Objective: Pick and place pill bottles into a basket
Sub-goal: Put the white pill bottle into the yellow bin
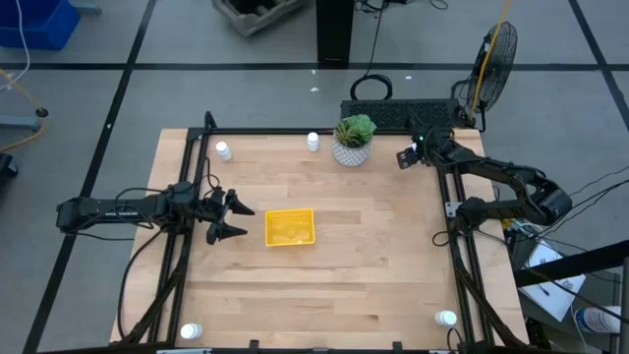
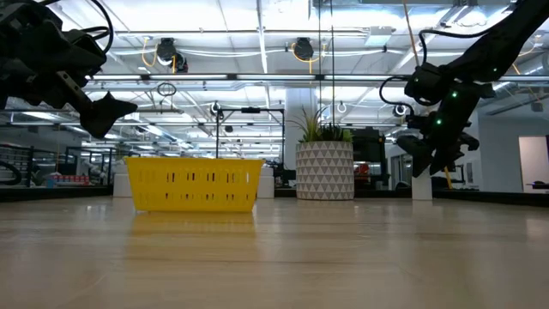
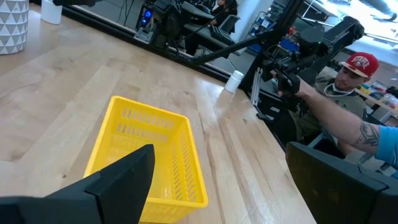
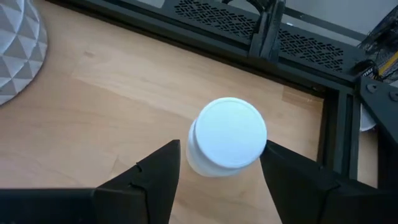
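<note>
The right gripper hung over a pill bottle at the upper right of the high view, close to the table's far right corner beside the plant pot. In the right wrist view the bottle stood upright, its long axis vertical and its round white cap facing the camera, with one dark finger on each side of it. A sliver of table showed between the left-hand finger and the bottle wall, so the jaws stood around the bottle, partly closed but not visibly gripping it. The main risk from here was an off-centre close: one finger meeting the bottle first could tip or skid it toward the black frame rail just beside it, and a smooth round wall could also slip out of a shallow pinch. Four more bottles stood upright at the high view's upper left, upper centre, lower left and lower right. The yellow basket sat centre-left and looked empty. The left gripper waited just left of it, jaws spread wide and holding nothing. A person sat beyond the table in the left wrist view.
</note>
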Action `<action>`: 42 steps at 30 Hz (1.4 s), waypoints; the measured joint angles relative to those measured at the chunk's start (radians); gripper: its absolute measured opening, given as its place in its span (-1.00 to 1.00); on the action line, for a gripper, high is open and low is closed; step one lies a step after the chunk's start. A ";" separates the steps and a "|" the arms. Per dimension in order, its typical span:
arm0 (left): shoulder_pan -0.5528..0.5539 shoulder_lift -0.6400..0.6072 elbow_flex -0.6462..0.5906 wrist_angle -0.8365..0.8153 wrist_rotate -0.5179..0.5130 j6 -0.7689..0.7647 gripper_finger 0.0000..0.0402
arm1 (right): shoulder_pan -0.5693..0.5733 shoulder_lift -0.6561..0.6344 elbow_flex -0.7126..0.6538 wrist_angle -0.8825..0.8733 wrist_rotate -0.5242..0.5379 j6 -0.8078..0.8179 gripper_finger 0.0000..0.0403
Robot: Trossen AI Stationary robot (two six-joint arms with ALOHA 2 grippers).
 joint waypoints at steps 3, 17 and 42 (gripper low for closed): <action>0.000 0.000 0.000 0.000 0.002 -0.013 0.82 | 0.000 0.000 -0.012 0.011 0.000 0.005 0.03; -0.020 0.000 0.000 0.000 0.054 -0.015 0.82 | 0.002 0.000 -0.014 0.004 -0.009 -0.007 0.02; -0.085 0.000 0.000 0.005 0.051 0.006 0.82 | 0.005 0.000 -0.014 0.029 0.021 0.053 0.05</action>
